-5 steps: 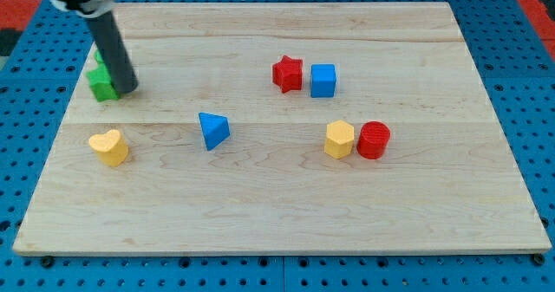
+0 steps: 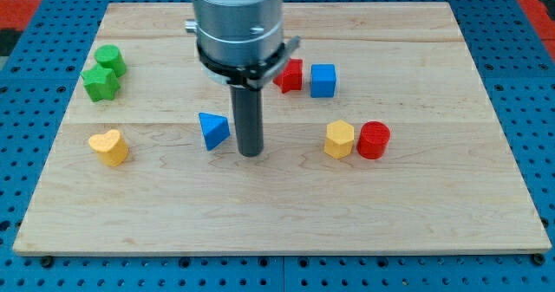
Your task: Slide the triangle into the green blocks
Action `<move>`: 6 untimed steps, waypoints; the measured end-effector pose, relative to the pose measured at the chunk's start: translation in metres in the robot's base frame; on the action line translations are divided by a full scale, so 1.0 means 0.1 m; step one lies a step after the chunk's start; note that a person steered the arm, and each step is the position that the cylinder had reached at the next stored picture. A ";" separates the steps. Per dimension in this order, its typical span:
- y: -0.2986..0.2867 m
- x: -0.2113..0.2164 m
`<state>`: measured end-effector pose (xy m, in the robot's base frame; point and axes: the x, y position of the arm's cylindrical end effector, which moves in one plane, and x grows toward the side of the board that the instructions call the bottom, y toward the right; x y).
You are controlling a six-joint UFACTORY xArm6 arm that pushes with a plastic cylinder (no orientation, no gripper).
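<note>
The arm's rod stands upright over the middle of the wooden board (image 2: 486, 197), and its tip (image 2: 250, 154) rests on the surface just to the view's right of the blue triangle (image 2: 212, 130), close beside it, though contact cannot be confirmed. That placement makes sense for the task: the two green blocks sit near the view's upper left edge, so a push has to come from the triangle's right side and drive it leftward and slightly toward the view's top. There are no jaws on this arm, only the bare rod, so nothing is gripped or clamped; it can only shove. The triangle lies left of centre, well apart from the green pair, with bare board between them. The green star-like block (image 2: 101, 83) and the green round block (image 2: 110, 59) touch or nearly touch each other, forming one small cluster as a target. Counting the rest: two yellow pieces, a yellow heart (image 2: 108, 146) below the greens near the view's left and a yellow hexagonal block (image 2: 339, 139) on the right; two red pieces, a red round block (image 2: 374, 140) just beside that hexagon and a red block (image 2: 290, 75) partly hidden behind the arm, its shape unclear; and two blue pieces, the triangle and a blue cube (image 2: 323, 80) just right of the hidden red one, making eight blocks in all
</note>
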<state>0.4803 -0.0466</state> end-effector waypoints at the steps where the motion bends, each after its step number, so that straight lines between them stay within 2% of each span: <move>1: -0.16 -0.24; 2: -0.82 0.07; 3: -1.06 0.08; 6: -1.09 -0.42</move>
<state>0.4381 -0.1552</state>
